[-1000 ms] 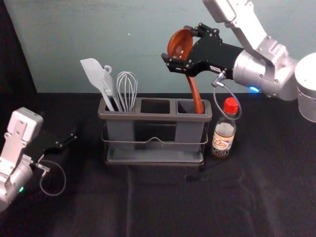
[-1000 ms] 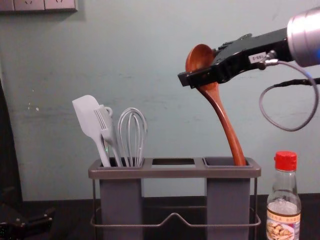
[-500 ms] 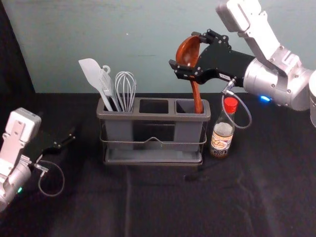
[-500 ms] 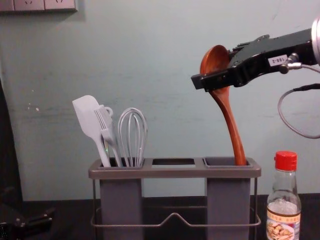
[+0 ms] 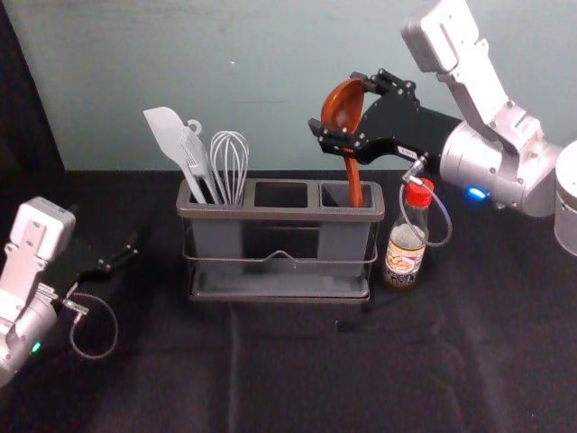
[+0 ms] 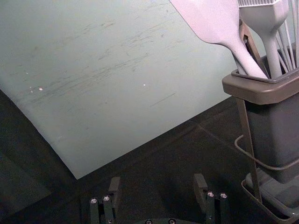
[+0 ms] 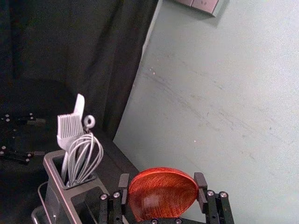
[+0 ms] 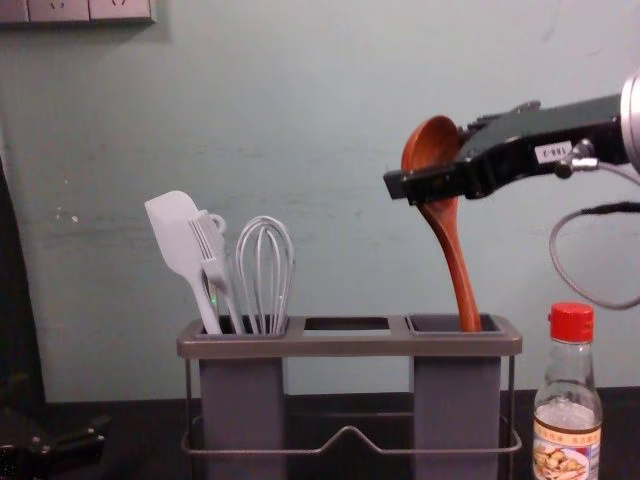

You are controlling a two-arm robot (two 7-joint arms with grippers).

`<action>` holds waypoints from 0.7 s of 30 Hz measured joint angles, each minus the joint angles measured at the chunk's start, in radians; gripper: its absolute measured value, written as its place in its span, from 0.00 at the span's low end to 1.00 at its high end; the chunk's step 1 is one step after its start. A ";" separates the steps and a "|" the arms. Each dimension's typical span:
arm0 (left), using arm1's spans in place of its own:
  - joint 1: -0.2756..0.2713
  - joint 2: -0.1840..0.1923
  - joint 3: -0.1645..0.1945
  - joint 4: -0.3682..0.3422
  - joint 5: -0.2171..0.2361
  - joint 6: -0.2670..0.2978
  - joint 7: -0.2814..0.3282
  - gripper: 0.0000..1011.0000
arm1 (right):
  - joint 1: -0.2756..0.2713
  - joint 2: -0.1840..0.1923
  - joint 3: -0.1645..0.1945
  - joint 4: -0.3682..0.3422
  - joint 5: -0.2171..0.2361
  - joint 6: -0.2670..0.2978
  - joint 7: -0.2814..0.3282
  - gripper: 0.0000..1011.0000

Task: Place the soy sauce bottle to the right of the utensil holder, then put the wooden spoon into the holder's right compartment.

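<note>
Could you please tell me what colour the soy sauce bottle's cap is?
The cap is red, clearest in the chest view.

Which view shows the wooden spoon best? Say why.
The chest view: it shows the spoon side-on, bowl and handle. The head view shows both from higher up; the right wrist view shows its bowl close up.

Black-covered table [image 5: 297, 383] bears utensil holder [image 5: 279, 215] and soy sauce bottle [image 5: 404, 260]

The utensil holder stands upright toward the back of the black-covered table; the soy sauce bottle, red-capped and upright, stands just beside its right end.
</note>
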 joint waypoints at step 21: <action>0.000 0.000 0.000 0.000 0.000 0.000 0.000 1.00 | -0.021 -0.012 -0.029 0.077 0.012 -0.018 -0.009 0.84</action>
